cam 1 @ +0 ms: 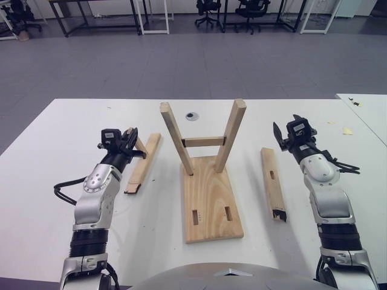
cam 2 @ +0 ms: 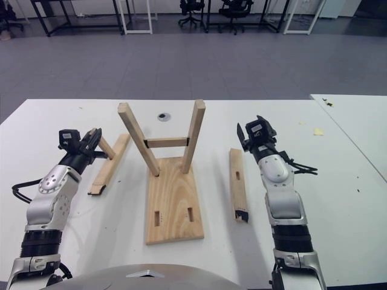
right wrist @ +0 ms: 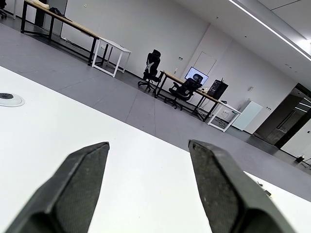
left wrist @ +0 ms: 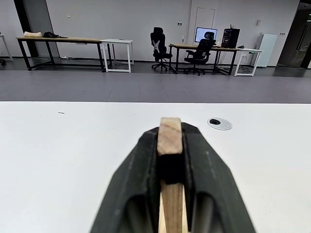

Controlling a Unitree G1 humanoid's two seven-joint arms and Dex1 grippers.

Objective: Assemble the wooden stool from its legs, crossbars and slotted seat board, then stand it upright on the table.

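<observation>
The slotted seat board (cam 1: 211, 202) lies flat mid-table. Two legs (cam 1: 176, 140) (cam 1: 230, 136) stand tilted in its far slots, joined by a crossbar (cam 1: 204, 142). The two near slots hold nothing. My left gripper (cam 1: 130, 144) is shut on a short wooden crossbar (left wrist: 170, 141) just above the table, left of the board. One loose leg (cam 1: 144, 162) lies beside that gripper. Another loose leg (cam 1: 272, 183) lies right of the board. My right gripper (cam 1: 289, 128) hovers open past that leg's far end, with nothing between its fingers (right wrist: 73, 194).
A round cable grommet (cam 1: 192, 116) sits in the table behind the standing legs. A second white table (cam 1: 369, 112) stands to the right across a gap. Bare tabletop lies on both outer sides. Desks and office chairs are far behind.
</observation>
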